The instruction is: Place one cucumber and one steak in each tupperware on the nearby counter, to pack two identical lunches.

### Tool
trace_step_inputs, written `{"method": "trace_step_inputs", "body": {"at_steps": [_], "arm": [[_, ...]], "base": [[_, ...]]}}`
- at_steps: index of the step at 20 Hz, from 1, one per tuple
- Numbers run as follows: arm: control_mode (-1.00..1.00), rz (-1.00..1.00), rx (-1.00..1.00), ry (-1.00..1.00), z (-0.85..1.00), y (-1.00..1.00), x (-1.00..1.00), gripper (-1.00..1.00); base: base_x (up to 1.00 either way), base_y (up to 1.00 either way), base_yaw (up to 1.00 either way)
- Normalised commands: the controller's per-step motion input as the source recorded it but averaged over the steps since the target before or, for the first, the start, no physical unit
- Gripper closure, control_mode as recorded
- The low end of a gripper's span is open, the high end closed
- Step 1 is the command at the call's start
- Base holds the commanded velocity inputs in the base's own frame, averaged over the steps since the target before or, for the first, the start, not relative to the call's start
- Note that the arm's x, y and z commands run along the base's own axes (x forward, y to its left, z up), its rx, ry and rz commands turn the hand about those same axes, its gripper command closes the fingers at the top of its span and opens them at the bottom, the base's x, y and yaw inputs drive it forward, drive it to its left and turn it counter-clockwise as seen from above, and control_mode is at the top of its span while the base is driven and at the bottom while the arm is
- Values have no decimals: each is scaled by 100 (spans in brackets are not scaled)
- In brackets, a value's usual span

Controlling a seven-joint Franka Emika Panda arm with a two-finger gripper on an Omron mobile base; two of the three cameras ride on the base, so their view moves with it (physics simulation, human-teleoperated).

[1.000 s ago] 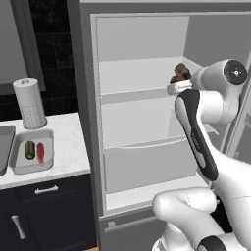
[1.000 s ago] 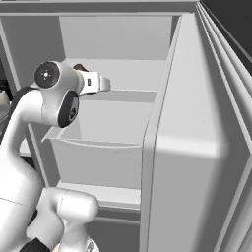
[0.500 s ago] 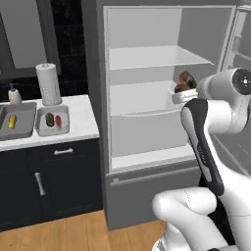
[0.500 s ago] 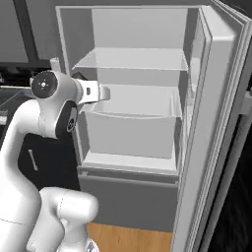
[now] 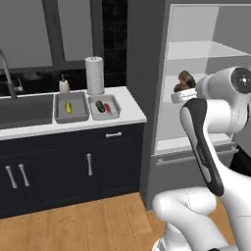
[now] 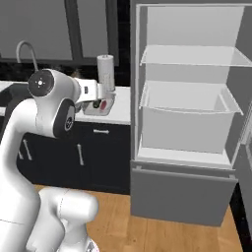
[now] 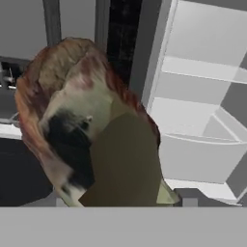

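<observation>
Hand [image 5: 182, 90]: clenched around lumpy brown steak [image 7: 87, 125], held before open fridge [image 6: 189, 113].
Table [image 5: 128, 109]: two tupperware [image 5: 71, 108], one cucumber, a red item and a yellow item inside.

A white marbled stone counter [image 5: 128, 111] looks smooth and faintly polished above matt dark cabinet fronts [image 5: 63, 169] fitted with bright silver metal bar handles [image 5: 89, 164]. Two light-grey plastic tupperware trays [image 5: 71, 115] appear matt, beside a white paper towel roll [image 5: 94, 75]. A curved metal tap [image 5: 7, 73] shows a dull sheen. The warm wood-plank floor [image 5: 83, 226] is lightly glossy. The lumpy brown-red steak chunk [image 7: 79, 120] looks rough, mottled and greasy
</observation>
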Motion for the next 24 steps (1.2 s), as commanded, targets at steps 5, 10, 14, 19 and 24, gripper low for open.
{"method": "trace_step_inputs", "body": {"at_steps": [5,10,14,19,24], "arm": [[100,0,0,0,0,0,0,100],[100,0,0,0,0,0,0,100],[100,0,0,0,0,0,0,100],[100,0,0,0,0,0,0,100],[100,0,0,0,0,0,0,100]], "base": [[53,100,0],[99,100,0],[100,77,-3],[100,20,-4],[99,0,0]]}}
